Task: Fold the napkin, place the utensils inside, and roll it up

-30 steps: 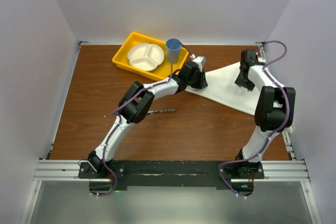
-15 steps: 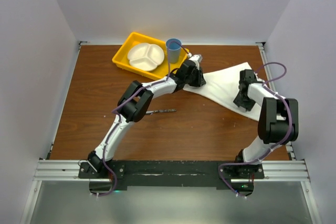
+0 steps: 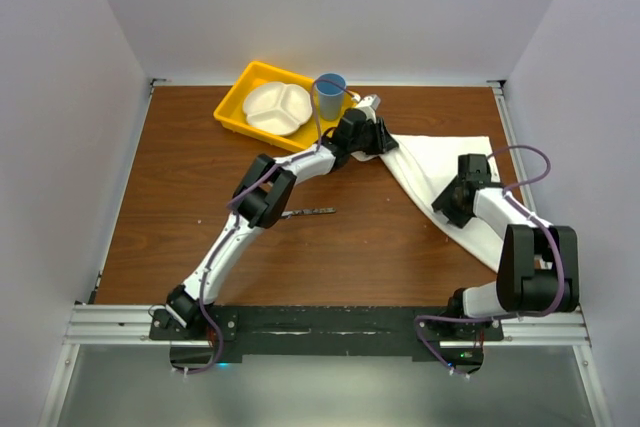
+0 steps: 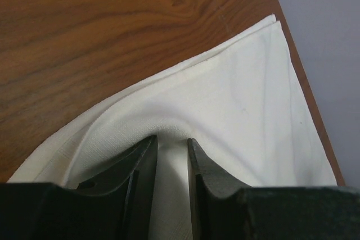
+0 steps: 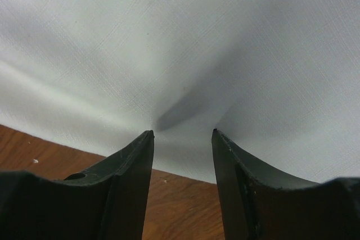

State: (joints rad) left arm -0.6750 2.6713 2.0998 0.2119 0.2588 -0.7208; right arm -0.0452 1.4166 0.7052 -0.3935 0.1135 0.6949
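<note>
Two hands meet on one white cloth. The left hand (image 4: 171, 145), its jaws drawn narrow, pinches a raised fold of the napkin (image 3: 440, 157). The right hand (image 5: 181, 136), jaws about half apart, has its fingertips against the cloth but does not grip it yet. The napkin covers part of the right half of the desk (image 3: 200, 187), running from the left hand at the far middle toward the near right. One corner lies flat close to the desk's right edge. The knife (image 3: 308, 212) rests on bare wood left of centre, just beside the left arm's elbow and well apart from the napkin. At the far edge a yellow tray (image 3: 235, 107) holds a white divided plate (image 3: 275, 107). A blue cup (image 3: 330, 97) stands at the tray's right end, near the left hand.
</note>
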